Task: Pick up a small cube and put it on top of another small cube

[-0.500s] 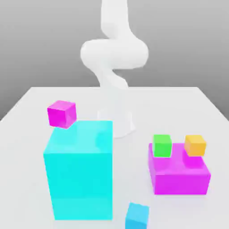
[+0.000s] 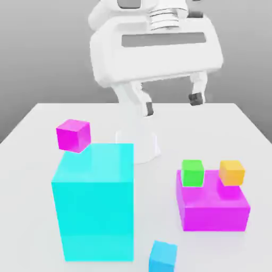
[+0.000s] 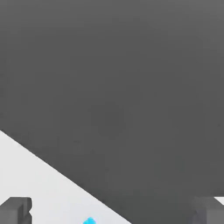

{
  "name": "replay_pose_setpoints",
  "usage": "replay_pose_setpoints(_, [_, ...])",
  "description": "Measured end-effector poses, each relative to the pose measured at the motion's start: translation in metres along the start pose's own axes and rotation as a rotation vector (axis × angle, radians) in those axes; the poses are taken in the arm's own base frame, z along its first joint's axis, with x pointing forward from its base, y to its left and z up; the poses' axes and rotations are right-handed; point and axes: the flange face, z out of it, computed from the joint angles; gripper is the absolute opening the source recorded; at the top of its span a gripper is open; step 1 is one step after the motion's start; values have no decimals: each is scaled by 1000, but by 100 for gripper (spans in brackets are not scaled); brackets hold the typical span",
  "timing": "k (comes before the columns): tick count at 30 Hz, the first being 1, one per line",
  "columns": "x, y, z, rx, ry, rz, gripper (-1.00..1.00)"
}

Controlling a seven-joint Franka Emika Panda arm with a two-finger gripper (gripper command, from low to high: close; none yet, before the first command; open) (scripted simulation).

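Exterior view: gripper (image 2: 171,103) hangs high over mid-table, fingers spread wide, holding nothing. The small sky-blue cube (image 2: 162,256) rests at the near edge, well below and nearer than the claw. The small magenta cube (image 2: 73,135) lies far left.

Hand view: sky-blue cube (image 3: 89,221) shows between the parted fingertips (image 3: 16,210).

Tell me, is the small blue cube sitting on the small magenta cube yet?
No, the small blue cube rests on the table, apart from the small magenta cube on the cyan block.
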Motion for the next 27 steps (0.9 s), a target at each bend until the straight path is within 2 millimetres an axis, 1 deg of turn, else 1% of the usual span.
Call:
replay_pose_setpoints(5, [-19,3,84,-29,-121,-182,0])
replay_pose_setpoints(7, [-30,5,114,-45,-168,-257,0])
replay_pose_setpoints(9, [-41,12,143,-64,-212,-328,0])
replay_pose_setpoints(12, [-60,23,181,-97,-277,-438,0])
replay_pose_setpoints(15, [-80,35,215,-133,-341,-550,0])
replay_pose_setpoints(20, [-101,51,274,-145,-359,-587,0])
replay_pose_setpoints(21, [-104,53,281,-145,-360,-587,-100])
replay_pose_setpoints(26, [-104,53,281,-144,-363,-586,-100])
replay_pose_setpoints(27, [-105,54,285,-144,-363,-586,-100])
